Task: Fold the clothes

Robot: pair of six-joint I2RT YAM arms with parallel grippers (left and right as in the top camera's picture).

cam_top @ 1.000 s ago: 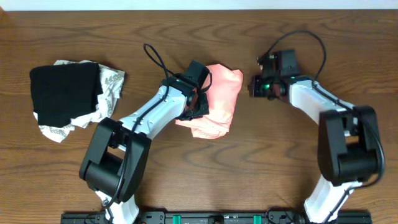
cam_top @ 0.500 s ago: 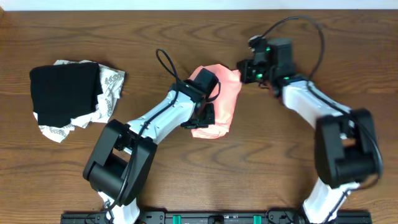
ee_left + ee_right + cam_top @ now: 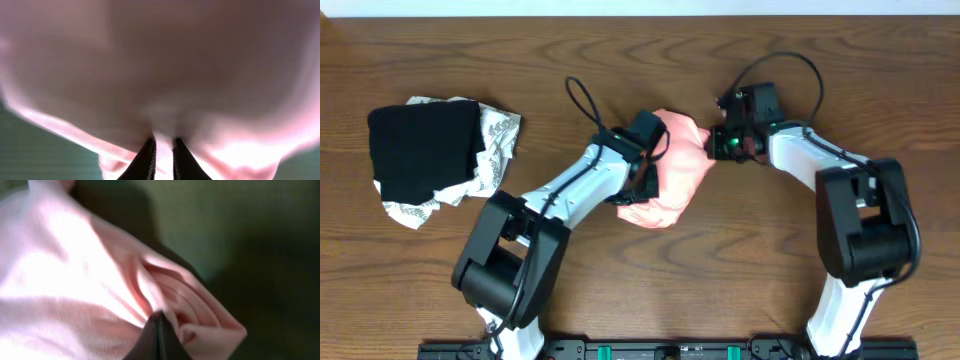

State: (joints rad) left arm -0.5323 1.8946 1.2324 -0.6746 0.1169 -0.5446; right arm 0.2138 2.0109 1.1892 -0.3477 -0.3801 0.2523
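The T-shirt (image 3: 682, 178), salmon pink, lies bunched in a loose heap at the middle of the tabletop (image 3: 620, 60), between the two arms. No lettering shows.

Handling, as judged: light, soft and limp. It will sag and drape from any grip and hold no shape, so it needs taking at a hem, shoulder or seam edge rather than by the bulk.

Left tool (image 3: 163, 146): nearly closed at the heap's left side, with a thin strip of pink cloth pinched between its fingers (image 3: 149, 152).

Right tool (image 3: 159, 319): closed tight at the heap's upper right edge. Pleats of cloth run into its tips, so it appears to pinch a fold.

Well apart at far left: a black garment (image 3: 425, 150) lying on a white patterned cloth (image 3: 500, 132).
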